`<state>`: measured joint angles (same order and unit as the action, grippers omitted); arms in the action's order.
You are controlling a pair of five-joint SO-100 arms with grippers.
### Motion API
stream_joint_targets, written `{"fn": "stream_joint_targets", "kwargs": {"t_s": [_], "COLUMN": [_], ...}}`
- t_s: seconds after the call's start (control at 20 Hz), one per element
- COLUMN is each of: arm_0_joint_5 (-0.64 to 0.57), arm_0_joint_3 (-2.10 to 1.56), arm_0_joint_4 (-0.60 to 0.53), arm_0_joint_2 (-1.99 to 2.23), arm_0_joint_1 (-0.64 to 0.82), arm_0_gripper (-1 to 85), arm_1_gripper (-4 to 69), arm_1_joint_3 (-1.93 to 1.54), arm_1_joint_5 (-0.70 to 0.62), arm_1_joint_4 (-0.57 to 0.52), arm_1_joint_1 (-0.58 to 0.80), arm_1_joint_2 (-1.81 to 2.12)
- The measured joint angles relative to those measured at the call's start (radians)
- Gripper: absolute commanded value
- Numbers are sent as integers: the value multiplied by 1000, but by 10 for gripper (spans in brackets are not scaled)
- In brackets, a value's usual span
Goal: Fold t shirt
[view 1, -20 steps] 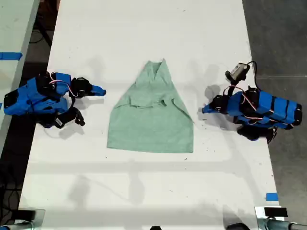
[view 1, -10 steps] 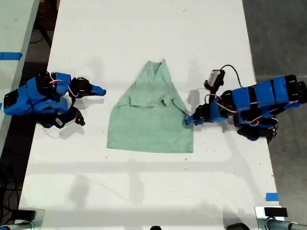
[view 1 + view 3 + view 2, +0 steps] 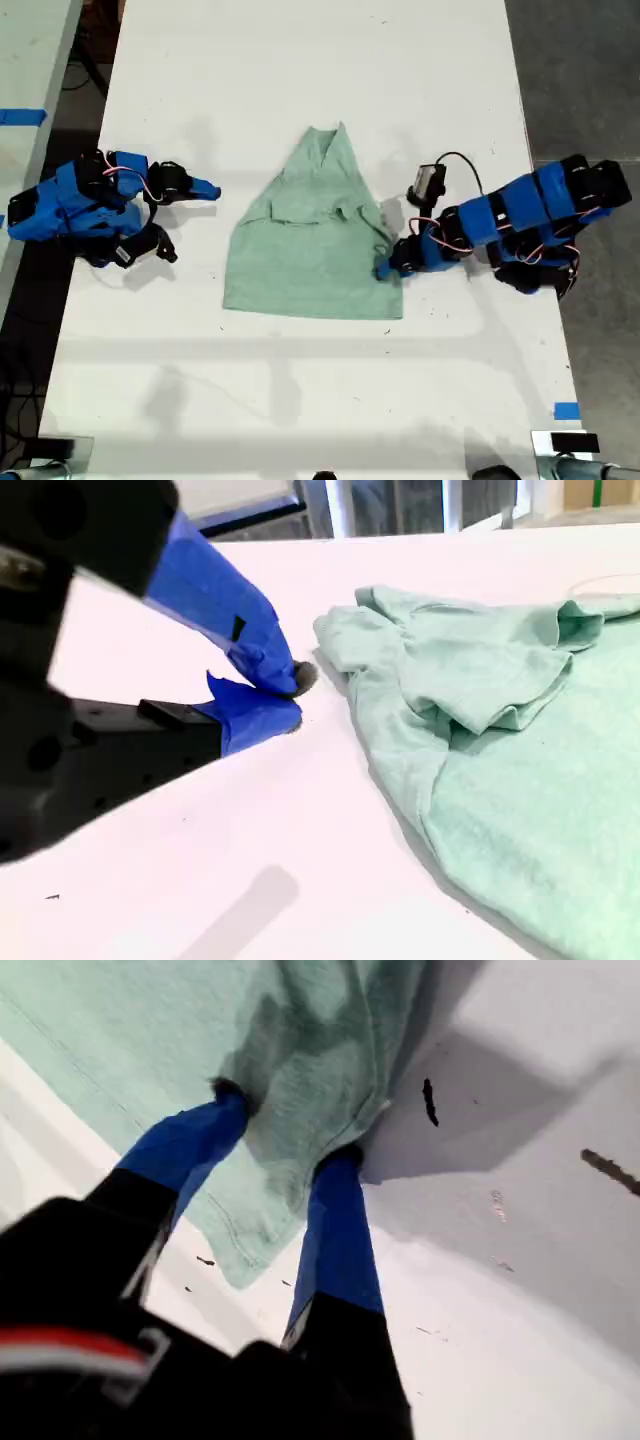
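Shirt [image 3: 315,240] is lying flat on the white table [image 3: 300,60], between the two blue arms, its narrow end pointing toward the exterior view's top and its wide hem toward the bottom. Folds of cloth are bunching across its middle.

My first gripper [image 3: 385,268] is reaching in from the exterior view's right and is meeting the shirt's edge near the hem corner. In the first wrist view my first gripper [image 3: 285,1125] is showing both blue fingers [image 3: 335,1230] spread apart, with a strip of the cloth's edge lying between them; one fingertip is pressing on top of the fabric, the other is sitting right at the hem's border. The jaws are parted, not closed on the cloth. The hem corner is lying beside the fingers, nearer the gripper's body than the fingertips.

My second gripper [image 3: 208,189] is hovering above the table at the exterior view's left, well apart from the shirt's edge. In the second wrist view my second gripper [image 3: 290,695] is showing its blue fingers [image 3: 225,605] drawn together, tips touching or nearly so, with nothing between them. The shirt [image 3: 480,740] is lying beyond those tips, with bare table between the tips and the cloth; a folded sleeve is lying on the cloth.
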<state>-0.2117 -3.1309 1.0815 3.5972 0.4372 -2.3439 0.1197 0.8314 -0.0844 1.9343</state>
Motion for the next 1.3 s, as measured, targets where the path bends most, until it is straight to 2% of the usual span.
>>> {"fn": "stream_joint_targets", "kwargs": {"t_s": [0.1,0.25,0.35,0.55,0.8,0.85,0.95,1.05,1.1,1.2,1.25,1.3], "arm_0_joint_5": [0,0,0,0,0,0,0,0,0,0,0,0], "arm_0_joint_3": [0,0,0,0,0,0,0,0,0,0,0,0], "arm_0_joint_4": [0,0,0,0,0,0,0,5,5,5,5,5], "arm_0_joint_2": [0,0,0,0,0,0,0,0,0,0,0,0], "arm_0_joint_1": [0,0,0,0,0,0,0,0,0,0,0,0], "arm_0_gripper": [-2,-2,-2,-2,-2,-2,-2,-2,-2,-2,-2,-2], "arm_1_gripper": [17,17,17,17,20,42,164,219,223,179,34,15], "arm_1_joint_3": [61,117,152,385,971,1100,1305,1367,1379,1381,1381,1381], "arm_1_joint_5": [23,58,26,-161,-302,-324,-347,-351,-351,-351,-353,-353], "arm_1_joint_4": [71,308,414,431,472,492,520,540,555,591,621,669], "arm_1_joint_1": [-2,-2,12,66,51,46,41,40,40,40,40,40], "arm_1_joint_2": [-26,17,94,71,-434,-549,-738,-781,-781,-750,-709,-646]}}
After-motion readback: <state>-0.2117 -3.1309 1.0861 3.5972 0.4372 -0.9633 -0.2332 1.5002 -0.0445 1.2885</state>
